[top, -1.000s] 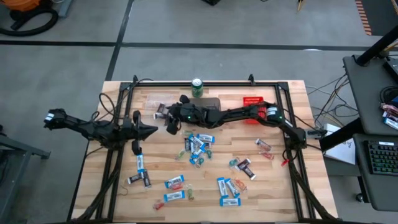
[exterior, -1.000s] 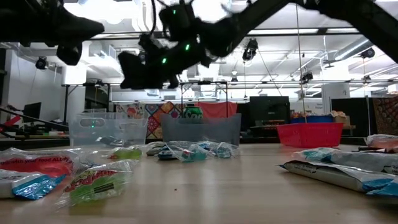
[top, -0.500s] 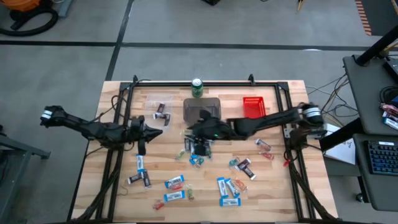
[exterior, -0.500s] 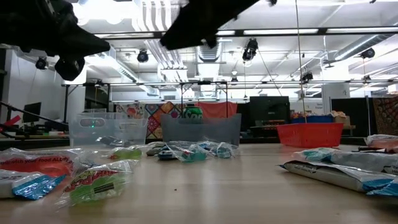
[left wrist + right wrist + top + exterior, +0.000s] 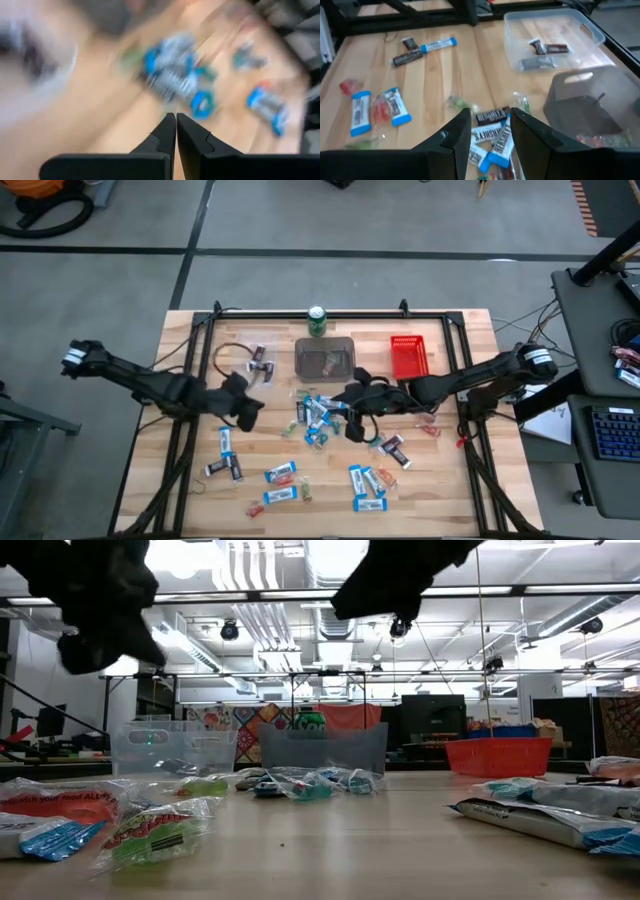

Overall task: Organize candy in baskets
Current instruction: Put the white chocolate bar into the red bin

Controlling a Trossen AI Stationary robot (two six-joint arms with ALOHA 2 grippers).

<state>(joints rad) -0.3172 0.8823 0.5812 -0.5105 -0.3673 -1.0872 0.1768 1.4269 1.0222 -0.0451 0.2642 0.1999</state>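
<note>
Overhead, my right gripper [image 5: 490, 120] hung with its fingers parted and nothing between them, above the middle heap of candy [image 5: 315, 418]. Directly under it lay a dark brown mini bar [image 5: 491, 116] against blue-and-white bars [image 5: 496, 142]. Just beyond the heap stood the grey basket [image 5: 324, 358], small pieces showing through its wall. Past that sat the clear basket [image 5: 551, 37] holding a few dark bars, and on the grey one's other side the red basket [image 5: 408, 357]. A green can [image 5: 317, 319] stood behind the grey basket. More sweets were scattered toward the table's near edge [image 5: 300, 520]. My left gripper [image 5: 175, 126] was pinched shut on nothing, off to the heap's far side, over blurred blue wrappers.
</note>
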